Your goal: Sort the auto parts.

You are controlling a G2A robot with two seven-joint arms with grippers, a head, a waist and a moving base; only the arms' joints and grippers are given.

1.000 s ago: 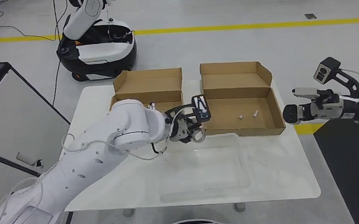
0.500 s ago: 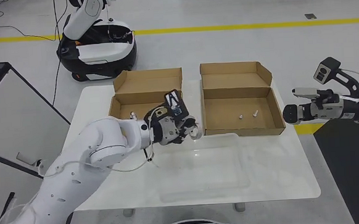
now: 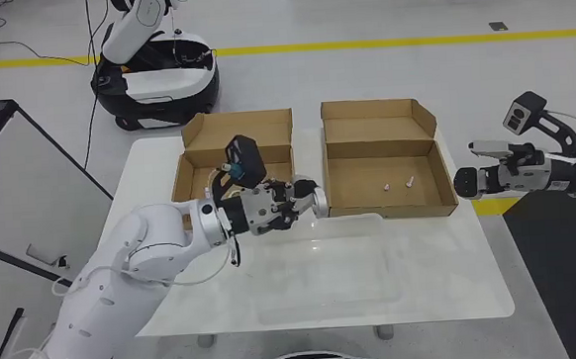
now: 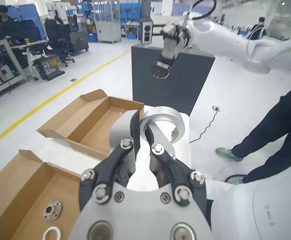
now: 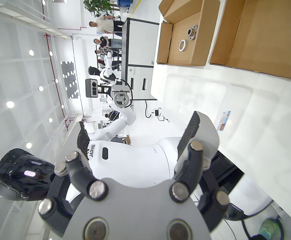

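My left gripper (image 3: 307,198) hangs above the table in front of the gap between the two cardboard boxes. It is shut on the rim of a silver metal ring (image 4: 161,123), one finger inside the ring and one outside. The left box (image 3: 232,148) holds a metal flange (image 4: 52,210) and a white ring (image 4: 51,234). In the right box (image 3: 382,169) lie two small white parts (image 3: 397,184). My right gripper (image 5: 136,134) is open and holds nothing; it sits off the table's right edge (image 3: 467,181).
A clear plastic tray (image 3: 323,266) lies on the white table in front of the boxes. A dark cabinet (image 3: 11,186) stands to the table's right. A person's legs (image 4: 261,141) are beside the table, apart from the parts.
The left wrist has swung round toward the left box while the gripper, still shut on the ring, stayed near the gap between the boxes. The right arm has not moved.
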